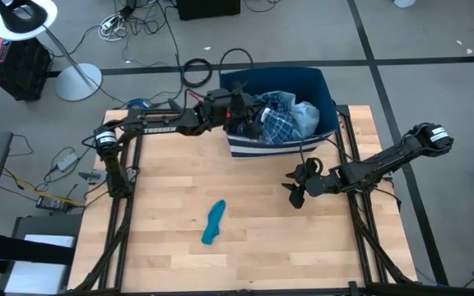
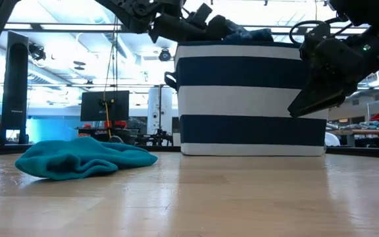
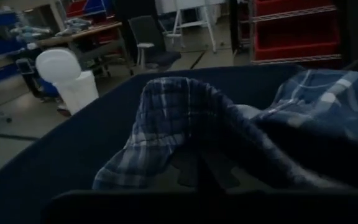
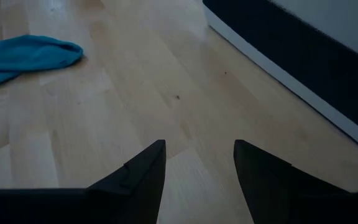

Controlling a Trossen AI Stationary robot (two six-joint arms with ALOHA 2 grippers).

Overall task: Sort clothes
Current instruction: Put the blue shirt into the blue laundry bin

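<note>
The bin [image 1: 329, 103] sits at the table's [image 1: 163, 247] far edge, and everything is placed from it. In the bin lies the shirt [image 1: 280, 122], heaped with other clothes [image 1: 304, 115]. Over the bin's left rim hangs the left gripper [image 1: 243, 107], in the shirt. Before the bin, left of its middle, lies the sock [image 1: 214, 222]. Before its right corner hovers the right gripper [image 1: 296, 194], above the table.

One readable marking — the maker's name on the left arm

In the high view the left arm [image 1: 159, 125] carries white capital letters along its forearm link that read "TROSSEN" — small, yet legible. The bin [image 1: 323, 90], the teal sock [image 1: 214, 223], the plaid shirt [image 3: 185, 118] and the table [image 1: 171, 197] show no lettering, and nothing in the room behind, seen from the low and wrist views, can be read.
</note>
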